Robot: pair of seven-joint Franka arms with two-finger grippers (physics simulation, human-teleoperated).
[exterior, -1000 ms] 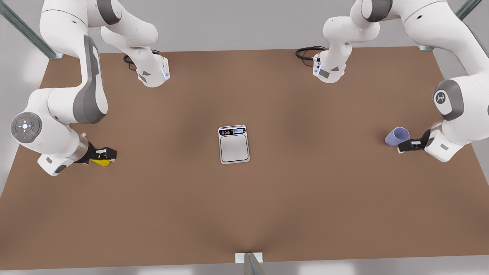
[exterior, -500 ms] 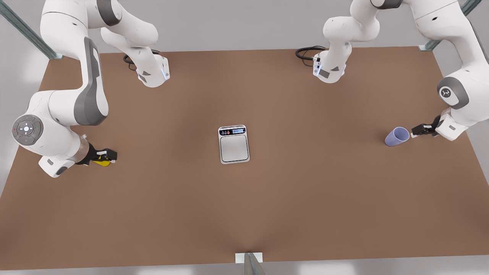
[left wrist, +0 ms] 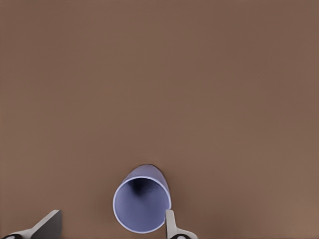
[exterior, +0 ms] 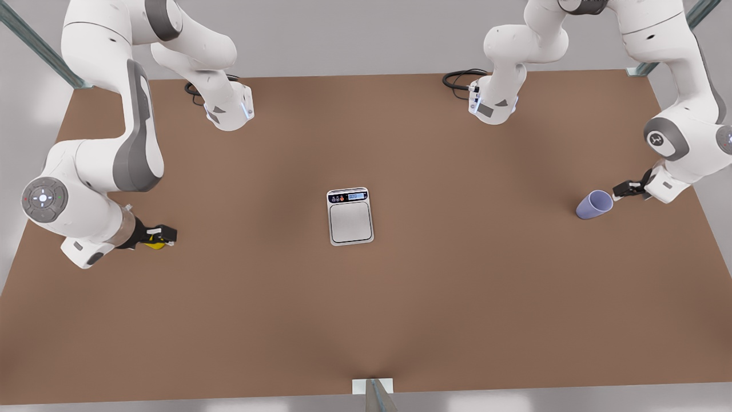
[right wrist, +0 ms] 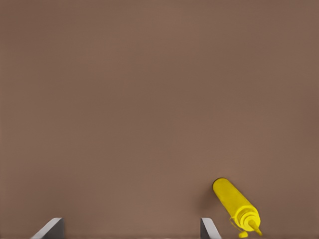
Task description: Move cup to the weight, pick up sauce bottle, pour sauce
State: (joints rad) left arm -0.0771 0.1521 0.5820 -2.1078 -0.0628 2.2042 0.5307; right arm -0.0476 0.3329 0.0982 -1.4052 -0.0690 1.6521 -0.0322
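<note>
The left gripper (exterior: 619, 189) has its jaws open, and in the left wrist view its two fingertips (left wrist: 169, 225) stand wide apart. The cup (left wrist: 142, 204) lies between them, close against one fingertip and well apart from the other; I cannot tell if it touches that fingertip. In the front view this gripper is just beside the cup (exterior: 593, 204), near the table (exterior: 457, 297) edge on the front view's right, and the cup's open mouth faces toward it. The right gripper (exterior: 162, 235) also has its jaws open, with its fingertips (right wrist: 208, 228) spread in the right wrist view. The sauce bottle (right wrist: 235, 203) stands upright just outside one fingertip, not between the two, with its nozzle toward the camera. In the front view the gripper is over the sauce bottle (exterior: 153, 245), and a small yellow part shows below it, near the table edge on the front view's left. The scale (exterior: 350, 216) sits flat in the middle of the table, well apart from both grippers, with its display strip toward the far edge.
</note>
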